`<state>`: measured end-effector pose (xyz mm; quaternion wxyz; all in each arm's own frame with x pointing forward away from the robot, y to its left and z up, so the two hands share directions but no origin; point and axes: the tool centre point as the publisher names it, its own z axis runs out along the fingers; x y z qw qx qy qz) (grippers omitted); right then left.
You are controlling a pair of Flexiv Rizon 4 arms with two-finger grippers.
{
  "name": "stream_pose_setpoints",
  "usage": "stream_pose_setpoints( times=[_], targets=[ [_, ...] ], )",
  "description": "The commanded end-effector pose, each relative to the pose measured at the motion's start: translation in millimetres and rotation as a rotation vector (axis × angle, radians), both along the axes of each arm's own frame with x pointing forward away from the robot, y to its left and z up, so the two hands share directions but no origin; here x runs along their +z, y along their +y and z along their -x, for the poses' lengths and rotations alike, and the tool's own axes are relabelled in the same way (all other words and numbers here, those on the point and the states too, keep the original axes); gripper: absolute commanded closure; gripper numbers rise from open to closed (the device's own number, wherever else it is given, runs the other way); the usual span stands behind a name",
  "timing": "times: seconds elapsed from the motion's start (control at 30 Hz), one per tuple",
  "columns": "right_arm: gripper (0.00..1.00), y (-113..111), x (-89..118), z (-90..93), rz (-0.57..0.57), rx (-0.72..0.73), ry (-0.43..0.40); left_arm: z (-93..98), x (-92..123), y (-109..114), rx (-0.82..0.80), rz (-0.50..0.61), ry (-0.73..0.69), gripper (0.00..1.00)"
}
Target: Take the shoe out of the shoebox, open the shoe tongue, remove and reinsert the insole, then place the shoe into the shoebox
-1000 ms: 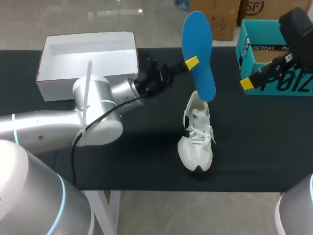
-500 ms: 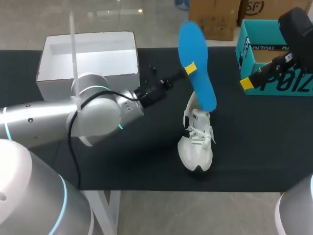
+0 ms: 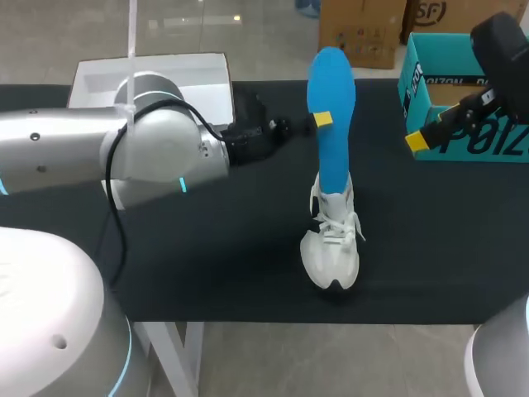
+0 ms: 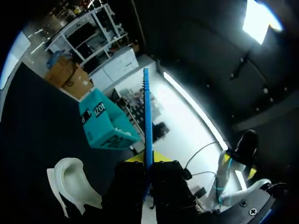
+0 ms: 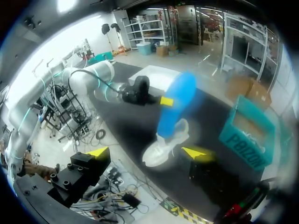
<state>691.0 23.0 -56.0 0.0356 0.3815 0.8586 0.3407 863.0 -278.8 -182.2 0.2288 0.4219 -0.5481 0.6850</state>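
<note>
My left arm is reaching in from the left and stretching across the surface [image 3: 430, 231], with its wrist pointing sideways toward the middle. The left claw [image 3: 322, 120] is squeezing the blue insole [image 3: 332, 91] from two sides, partway up. The insole is tilted at a slant, and its bottom end is hanging over the opening of the white shoe [image 3: 331, 248]. The shoe is resting flat on the surface with its toe pointing at the front edge.

My right arm is hanging up high at the right, by the teal box [image 3: 430, 74]. The right claw [image 5: 148, 152] is spreading wide open and is holding nothing.

The head view is showing only one yellow tip of the right claw. The right wrist view is showing both tips far apart, with the shoe [image 5: 163, 144] and insole [image 5: 175, 102] well ahead of them. The left wrist view is showing the insole [image 4: 146, 116] from its thin edge, like a blue line pinched between the dark fingers. It is also showing the open heel of the shoe [image 4: 72, 179] just beside the left claw [image 4: 147, 177].

The white box [image 3: 190, 83] is sitting open at the back left, behind my left arm. The shoe is lying out on the surface, well apart from both boxes.
</note>
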Motion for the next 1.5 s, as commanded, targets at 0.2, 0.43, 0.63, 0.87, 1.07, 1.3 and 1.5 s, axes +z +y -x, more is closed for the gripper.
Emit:
stream_pose_setpoints(
  times=[0.2, 0.43, 0.63, 0.87, 1.07, 1.3, 1.5],
  targets=[
    [0.00, 1.5, -0.2, -3.7, 0.003, 0.001, 0.005, 8.0, -14.1, 4.8, -0.118, 0.044, 0.060, 1.00],
    [0.00, 1.5, -0.2, -3.7, 0.003, 0.001, 0.005, 8.3, -11.6, 6.4, -0.130, 0.107, 0.041, 1.00],
    [0.00, 1.5, -0.2, -3.7, 0.003, 0.001, 0.005, 7.2, -6.5, 8.0, -0.100, 0.230, 0.051, 1.00],
    [0.00, 1.5, -0.2, -3.7, 0.003, 0.001, 0.005, 7.2, -6.5, 8.0, -0.100, 0.230, 0.051, 1.00],
    [0.00, 1.5, -0.2, -3.7, 0.003, 0.001, 0.005, 7.2, -6.5, 8.0, -0.100, 0.230, 0.051, 1.00],
    [0.00, 18.2, -12.1, -5.7, 0.052, -0.011, 0.005, 7.2, -6.5, 8.0, -0.100, 0.230, 0.051, 1.00],
    [0.00, 44.1, -19.1, -0.9, 0.073, 0.005, 0.005, 7.2, -6.5, 8.0, -0.100, 0.230, 0.051, 1.00]
  ],
)
